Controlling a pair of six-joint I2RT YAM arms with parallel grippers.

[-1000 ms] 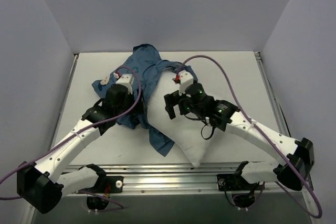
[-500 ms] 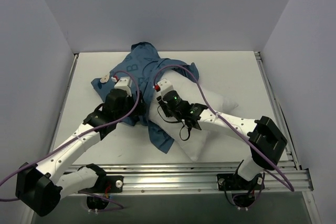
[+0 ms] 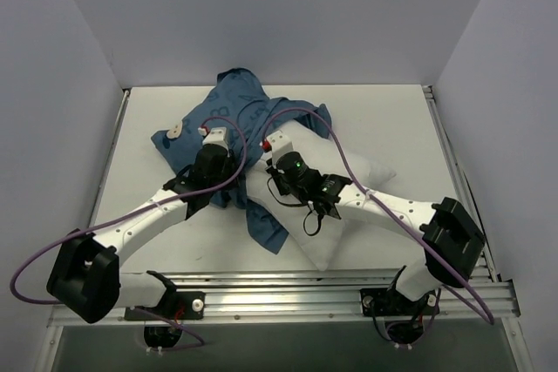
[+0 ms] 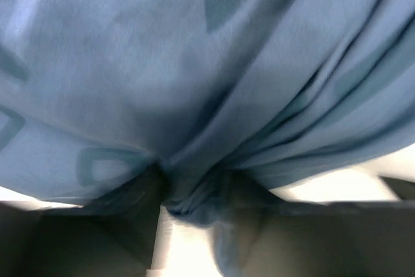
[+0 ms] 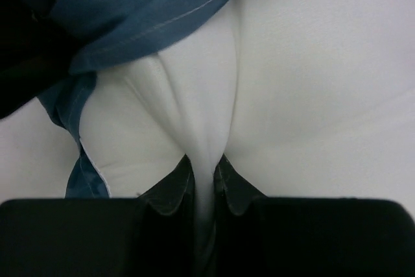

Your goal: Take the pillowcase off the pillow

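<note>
Right gripper (image 5: 204, 185) pinches a fold of white pillow (image 3: 366, 170), centre frame. Left gripper (image 4: 191, 209) nips bunched blue pillowcase (image 3: 240, 102), upper centre-left. Best bet: anchor pillow firmly, drag case toward upper left, slow and steady, or cloth slips.

The soft blue cloth pillowcase (image 3: 235, 115) is medium blue with a print of darker blue letters, and darker blue in its folds. The plump rectangular white pillow (image 3: 362, 170) is plain white, with no print. My thin cables (image 3: 302, 111) are purple.
</note>
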